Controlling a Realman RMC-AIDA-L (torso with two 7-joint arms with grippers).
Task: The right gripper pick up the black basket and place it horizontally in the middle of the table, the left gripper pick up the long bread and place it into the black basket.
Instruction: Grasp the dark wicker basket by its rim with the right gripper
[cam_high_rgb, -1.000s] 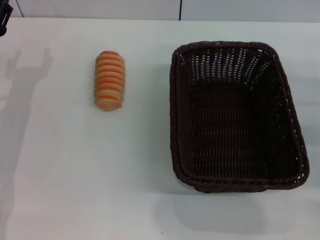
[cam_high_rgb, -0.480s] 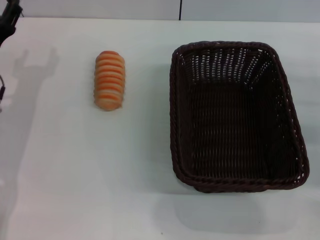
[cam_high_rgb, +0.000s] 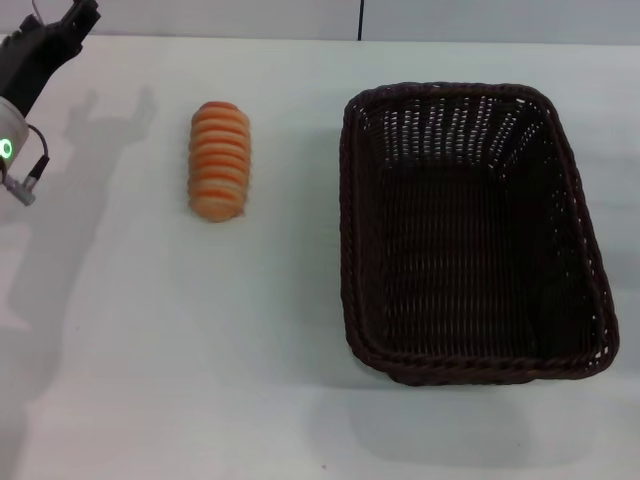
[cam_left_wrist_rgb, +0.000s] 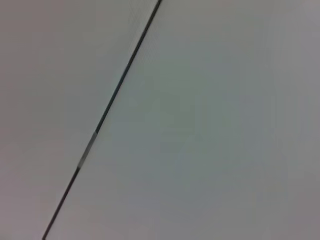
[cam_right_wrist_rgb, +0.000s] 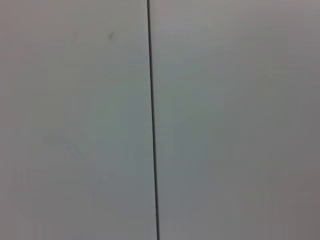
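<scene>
The black basket (cam_high_rgb: 470, 235) stands empty on the right half of the white table (cam_high_rgb: 180, 340), its long side running away from me. The long bread (cam_high_rgb: 219, 160) lies ridged side up to the left of the basket, well apart from it. My left gripper (cam_high_rgb: 72, 22) hangs above the table's far left corner, to the left of the bread and apart from it. It holds nothing, and its shadow on the table shows two spread prongs. My right gripper is out of view. Both wrist views show only a pale wall.
The table's far edge meets a pale wall with a dark vertical seam (cam_high_rgb: 360, 20). The same kind of seam shows in the left wrist view (cam_left_wrist_rgb: 107, 112) and the right wrist view (cam_right_wrist_rgb: 152, 120). Bare tabletop lies in front of the bread and basket.
My left arm has come into the head view from the far left corner, moving right toward the bread. Its shadow has shifted right too. Bread and basket have not moved.
</scene>
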